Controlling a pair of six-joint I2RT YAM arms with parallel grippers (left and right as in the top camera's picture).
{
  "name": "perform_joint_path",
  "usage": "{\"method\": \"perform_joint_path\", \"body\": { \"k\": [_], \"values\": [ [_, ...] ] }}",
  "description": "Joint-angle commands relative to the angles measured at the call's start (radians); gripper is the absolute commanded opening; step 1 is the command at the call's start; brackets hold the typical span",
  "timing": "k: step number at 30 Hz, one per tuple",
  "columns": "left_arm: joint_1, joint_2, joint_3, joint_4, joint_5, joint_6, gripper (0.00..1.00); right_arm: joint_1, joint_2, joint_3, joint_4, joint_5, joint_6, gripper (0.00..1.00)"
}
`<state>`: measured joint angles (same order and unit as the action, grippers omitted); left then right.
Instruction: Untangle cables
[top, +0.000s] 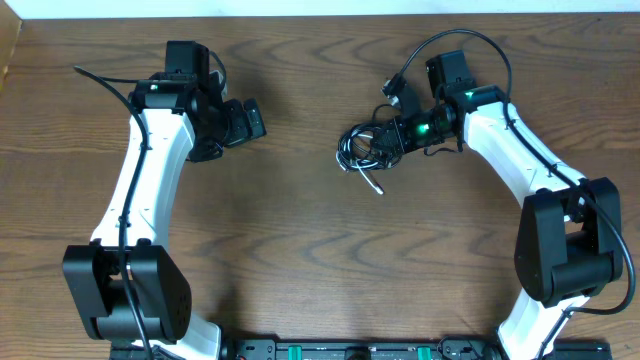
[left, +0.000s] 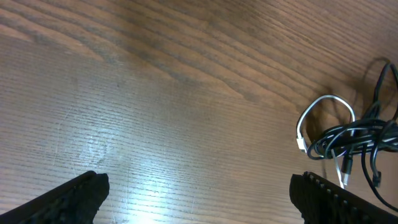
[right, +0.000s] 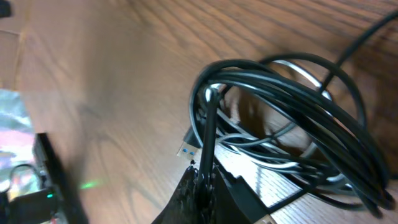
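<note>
The cables lie as one tangled bundle (top: 362, 146) right of the table's middle: several looped black cords (right: 298, 118) and a thin white cable (left: 323, 102) arcing out on the bundle's left. A white strand ends in a small plug (top: 376, 186) toward the front. My right gripper (top: 388, 138) is shut on a black cord (right: 208, 134) at the bundle's right side, the strand rising from between its fingers (right: 202, 183). My left gripper (top: 248, 125) stands open well to the left of the bundle, nothing between its fingers (left: 74, 199), with bare wood below.
A plug with a blue insert (right: 189, 150) lies on the wood beside the pinched cord. The right arm's own thick black wire (top: 470, 40) loops over its wrist. The wooden table (top: 300, 260) runs on in front of both grippers.
</note>
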<state>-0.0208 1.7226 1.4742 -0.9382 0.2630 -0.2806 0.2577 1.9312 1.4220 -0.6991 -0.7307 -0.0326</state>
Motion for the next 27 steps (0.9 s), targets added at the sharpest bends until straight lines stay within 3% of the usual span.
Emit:
{"method": "perform_joint_path", "body": {
  "k": [1,10,27],
  "values": [
    [0.003,0.005,0.002,-0.002,-0.007,0.007,0.98,-0.008,-0.001,0.003,0.009,-0.173,0.009,0.01],
    [0.003,0.005,0.002,0.040,-0.006,0.007,0.98,-0.078,0.000,0.003,0.031,-0.426,0.009,0.01],
    [-0.051,0.006,0.002,0.033,0.046,0.007,0.98,-0.148,0.000,0.003,0.004,-0.432,-0.010,0.01]
  ]
}}
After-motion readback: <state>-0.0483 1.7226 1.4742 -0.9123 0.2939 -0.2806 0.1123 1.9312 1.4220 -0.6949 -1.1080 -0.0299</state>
